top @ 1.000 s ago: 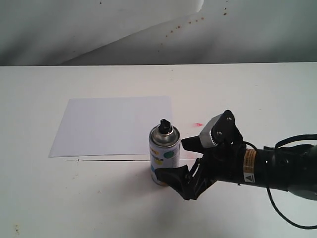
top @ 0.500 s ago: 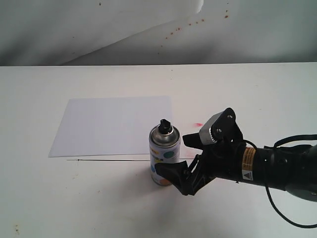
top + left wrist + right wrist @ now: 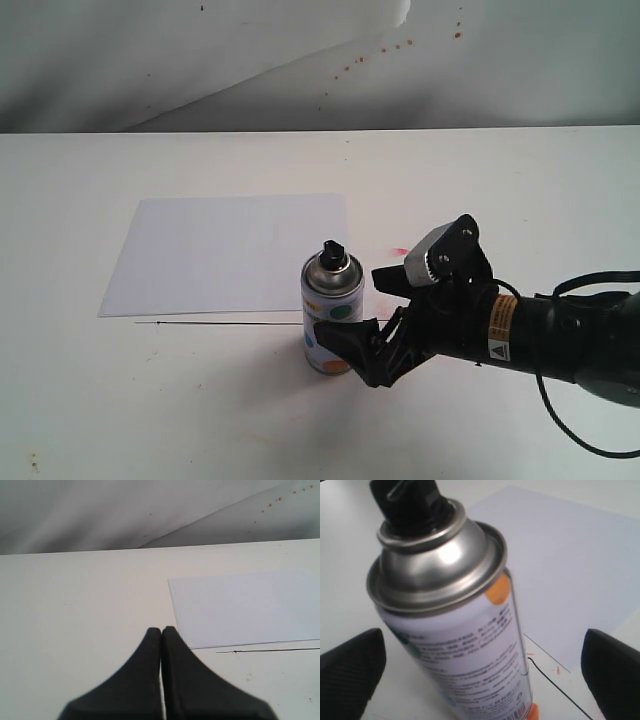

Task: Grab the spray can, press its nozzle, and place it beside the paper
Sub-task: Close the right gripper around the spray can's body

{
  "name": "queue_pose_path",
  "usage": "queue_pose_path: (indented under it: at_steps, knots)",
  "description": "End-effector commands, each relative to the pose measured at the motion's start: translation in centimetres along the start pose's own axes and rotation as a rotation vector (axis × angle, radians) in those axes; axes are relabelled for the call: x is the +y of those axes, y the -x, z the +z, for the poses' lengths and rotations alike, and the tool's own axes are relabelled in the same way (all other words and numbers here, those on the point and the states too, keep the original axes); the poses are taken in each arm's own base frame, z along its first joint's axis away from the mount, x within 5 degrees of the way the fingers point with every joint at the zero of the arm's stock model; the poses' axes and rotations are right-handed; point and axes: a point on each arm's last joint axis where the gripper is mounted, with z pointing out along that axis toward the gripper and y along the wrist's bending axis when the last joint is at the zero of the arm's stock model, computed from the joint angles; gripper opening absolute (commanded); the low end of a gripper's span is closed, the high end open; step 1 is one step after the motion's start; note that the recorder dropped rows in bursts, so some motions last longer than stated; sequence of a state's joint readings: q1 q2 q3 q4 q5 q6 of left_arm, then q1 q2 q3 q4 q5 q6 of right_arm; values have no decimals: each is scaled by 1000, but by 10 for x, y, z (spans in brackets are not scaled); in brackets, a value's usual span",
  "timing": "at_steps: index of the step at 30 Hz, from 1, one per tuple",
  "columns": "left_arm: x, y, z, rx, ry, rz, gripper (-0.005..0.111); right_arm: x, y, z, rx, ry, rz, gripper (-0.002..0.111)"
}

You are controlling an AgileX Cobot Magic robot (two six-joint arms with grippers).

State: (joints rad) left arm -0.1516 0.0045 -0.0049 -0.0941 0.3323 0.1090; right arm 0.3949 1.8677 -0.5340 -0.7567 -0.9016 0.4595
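The spray can (image 3: 330,315) stands upright on the white table just in front of the paper's near right corner, its black nozzle (image 3: 333,249) on top. The paper (image 3: 230,252) lies flat behind it. My right gripper (image 3: 362,308) is open at the can's right side, one finger in front of the can's lower body, the other behind it; the fingers do not touch it. In the right wrist view the can (image 3: 455,625) fills the middle, nozzle (image 3: 412,500) at the top, between the two fingertips (image 3: 350,670). My left gripper (image 3: 161,630) is shut, empty, near the paper (image 3: 245,607).
A thin black line (image 3: 220,322) runs along the table in front of the paper. A small red mark (image 3: 402,249) lies right of the paper. A grey backdrop with red specks rises behind the table's far edge.
My right gripper has barely moved; its open fingers still straddle the can's lower body. The can and the paper have not moved.
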Motion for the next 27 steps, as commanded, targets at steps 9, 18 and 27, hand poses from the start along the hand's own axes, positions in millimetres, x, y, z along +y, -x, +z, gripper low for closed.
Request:
queue_pose_path:
  at_steps: [9, 18, 27]
  knots:
    - [0, 0, 0, -14, 3, -2, 0, 1, 2, 1, -15, 4, 6, 97]
    - [0, 0, 0, -14, 3, -2, 0, 0, -3, 3, 6, 9, 7, 97]
    - [0, 0, 0, -14, 3, -2, 0, 0, -4, 4, 5, 11, 30, 97]
